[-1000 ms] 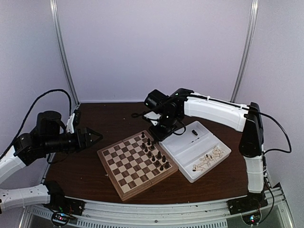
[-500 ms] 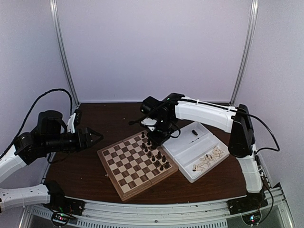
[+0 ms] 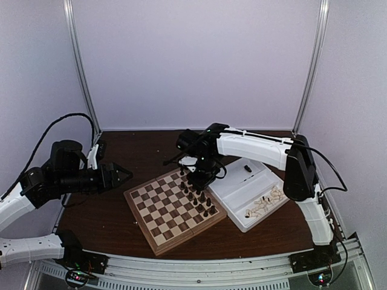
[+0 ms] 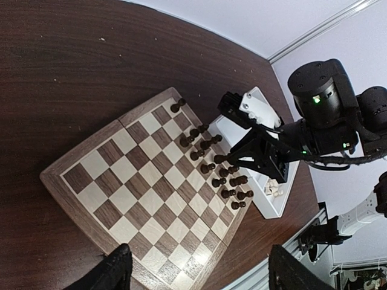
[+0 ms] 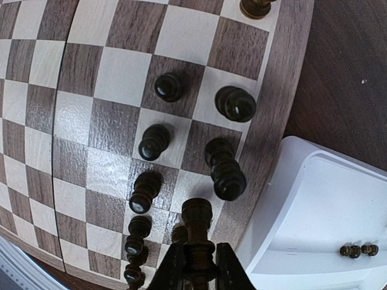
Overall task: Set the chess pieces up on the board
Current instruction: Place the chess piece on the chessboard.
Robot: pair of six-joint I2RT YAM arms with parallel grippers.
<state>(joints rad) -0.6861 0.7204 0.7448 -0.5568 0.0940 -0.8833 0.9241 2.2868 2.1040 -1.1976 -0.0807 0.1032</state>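
The board [image 3: 158, 232] lies at the table's middle, with two rows of dark chess pieces [image 3: 196, 196] standing along its right edge. My right gripper [image 3: 196, 176] hangs over that edge, beside the tray, shut on one dark piece [image 5: 198, 228]. In the right wrist view that piece points down at the board [image 5: 121, 78], just above a square in the outer row, and standing pieces [image 5: 228, 175] surround it. My left gripper [image 3: 125, 175] hovers left of the board, open and empty. In its wrist view its dark fingertips [image 4: 116, 269] frame the board's [image 4: 109, 199] near corner.
A white two-compartment tray [image 3: 237, 194] sits right of the board. Its near compartment holds several pale pieces [image 3: 264, 204], and one dark piece [image 3: 247, 168] lies in the far one [image 5: 357, 249]. Metal frame posts stand at the back corners.
The right arm has lowered its gripper over the board's right edge, carrying the dark piece. The left arm has hardly moved.
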